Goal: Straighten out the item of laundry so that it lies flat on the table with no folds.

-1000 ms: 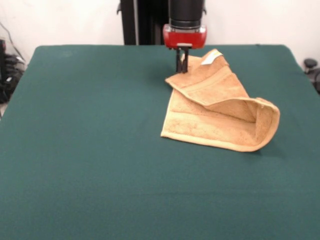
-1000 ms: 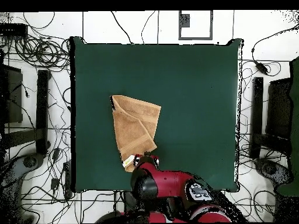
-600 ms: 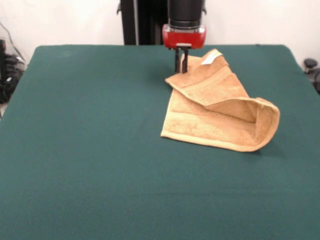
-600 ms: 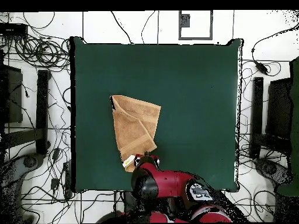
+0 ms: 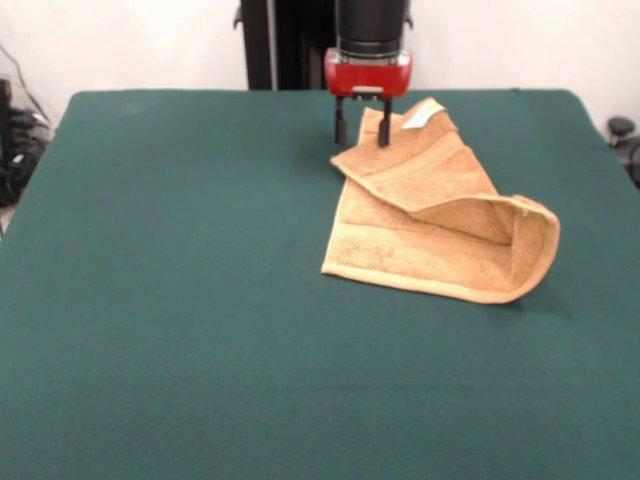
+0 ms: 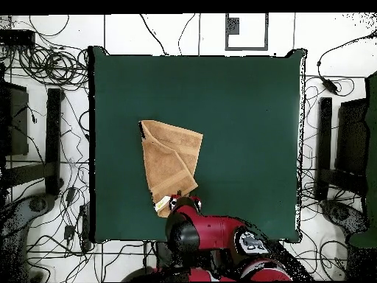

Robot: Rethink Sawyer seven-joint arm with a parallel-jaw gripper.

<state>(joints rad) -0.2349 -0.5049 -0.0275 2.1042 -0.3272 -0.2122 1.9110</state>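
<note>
The orange-tan hand towel [image 5: 440, 225] lies folded on the green table [image 5: 180, 300], toward the robot's side, its far end directly under the gripper [image 5: 361, 121]. The gripper's two dark fingers [image 5: 340, 122] are spread apart, holding nothing; one stands over the bare felt beside the towel's edge, the other over the towel near its white tag [image 5: 417, 117]. In the front view the towel's long axis runs from the tagged corner down-right to a raised, looped fold [image 5: 530, 250].
</note>
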